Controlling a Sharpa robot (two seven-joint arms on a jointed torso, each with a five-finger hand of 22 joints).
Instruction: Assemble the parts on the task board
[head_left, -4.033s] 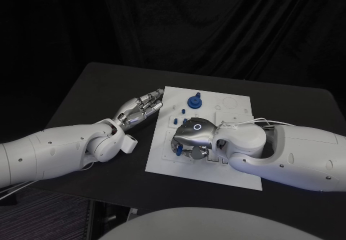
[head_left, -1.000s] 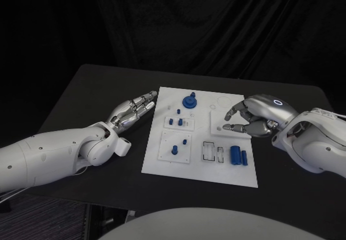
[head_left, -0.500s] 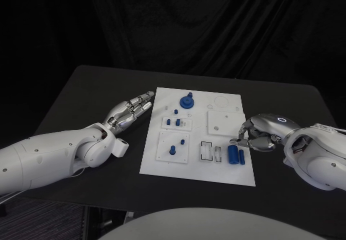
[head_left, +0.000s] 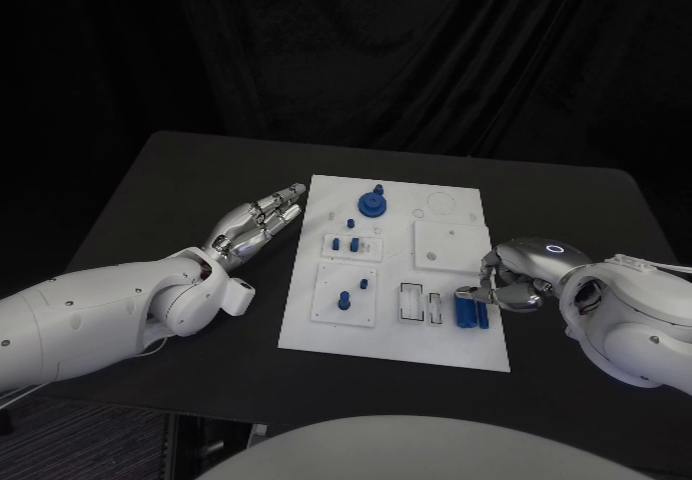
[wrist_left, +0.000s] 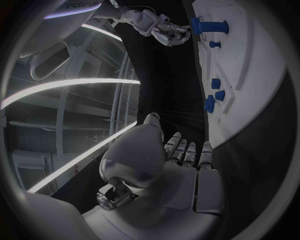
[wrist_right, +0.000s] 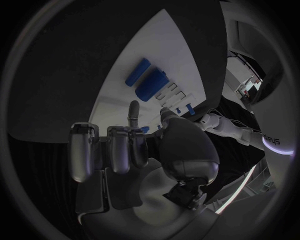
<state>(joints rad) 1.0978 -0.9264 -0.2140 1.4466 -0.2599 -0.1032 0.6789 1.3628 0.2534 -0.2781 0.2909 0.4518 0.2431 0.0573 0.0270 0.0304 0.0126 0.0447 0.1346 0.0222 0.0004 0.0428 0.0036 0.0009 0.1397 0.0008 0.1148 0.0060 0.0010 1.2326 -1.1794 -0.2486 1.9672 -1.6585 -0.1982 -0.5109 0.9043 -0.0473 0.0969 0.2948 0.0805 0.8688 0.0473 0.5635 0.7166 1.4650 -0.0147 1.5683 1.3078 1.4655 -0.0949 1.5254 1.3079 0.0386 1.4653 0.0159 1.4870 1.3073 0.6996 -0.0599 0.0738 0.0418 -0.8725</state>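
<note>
We see the right hand at the board's right edge, fingers curled beside two blue cylinders, whether grasping we cannot tell; left hand flat, released, centre-left.

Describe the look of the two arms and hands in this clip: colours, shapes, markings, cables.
Both arms are bulky, rounded white shells. The left arm carries a small white box near its wrist. Each ends in a silver, metallic hand: the left hand slim-fingered, the right hand bearing a glowing white ring on its back. Thin white cables run at the right wrist.
</note>
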